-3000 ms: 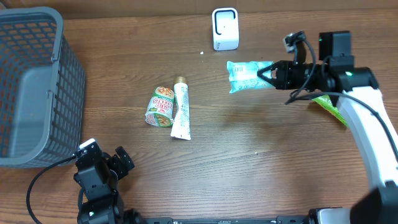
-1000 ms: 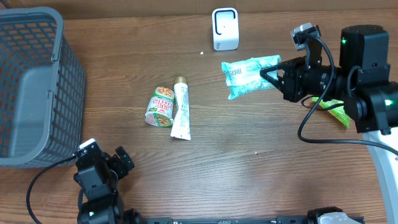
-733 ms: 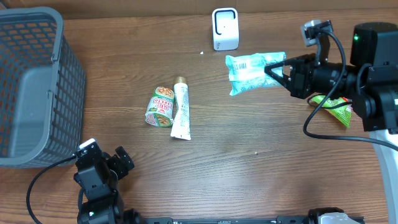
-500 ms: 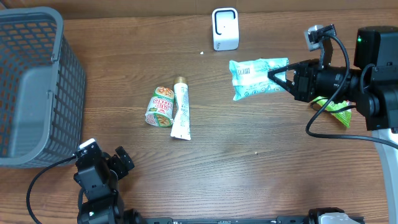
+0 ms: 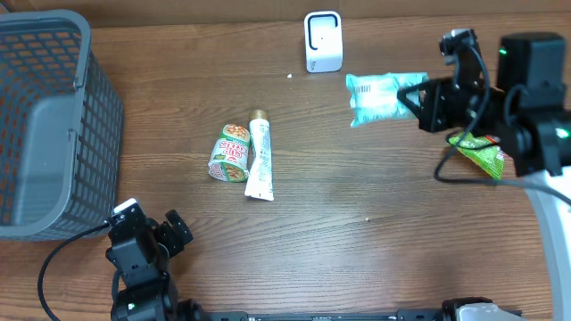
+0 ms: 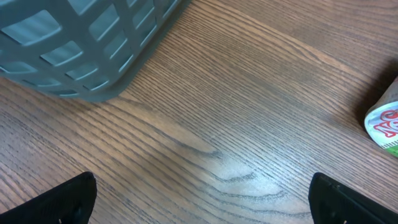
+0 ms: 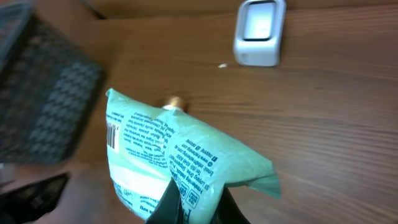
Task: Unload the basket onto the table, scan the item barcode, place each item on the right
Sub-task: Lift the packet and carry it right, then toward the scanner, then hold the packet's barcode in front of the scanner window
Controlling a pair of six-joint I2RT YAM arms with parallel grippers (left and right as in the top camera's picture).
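A mint-green packet point(image 5: 384, 96) hangs above the table just right of the white scanner point(image 5: 323, 41). My right gripper point(image 5: 416, 96) is shut on its right end. In the right wrist view the packet point(image 7: 155, 149) fills the lower middle, pinched between the black fingers of that gripper point(image 7: 196, 202). Its printed side faces the camera, with a barcode point(image 7: 112, 134) near its left edge. The scanner point(image 7: 260, 32) stands beyond it at the top. My left gripper point(image 5: 152, 221) rests open at the front left, and its wrist view shows this gripper point(image 6: 199, 205) over bare wood.
A grey mesh basket point(image 5: 45, 125) stands at the far left. A noodle cup point(image 5: 232, 152) and a white tube point(image 5: 260, 159) lie side by side in the middle. A green packet point(image 5: 482, 156) lies under my right arm.
My right gripper has carried the mint-green packet to the right and a little toward the back of the table. The left arm has not moved.
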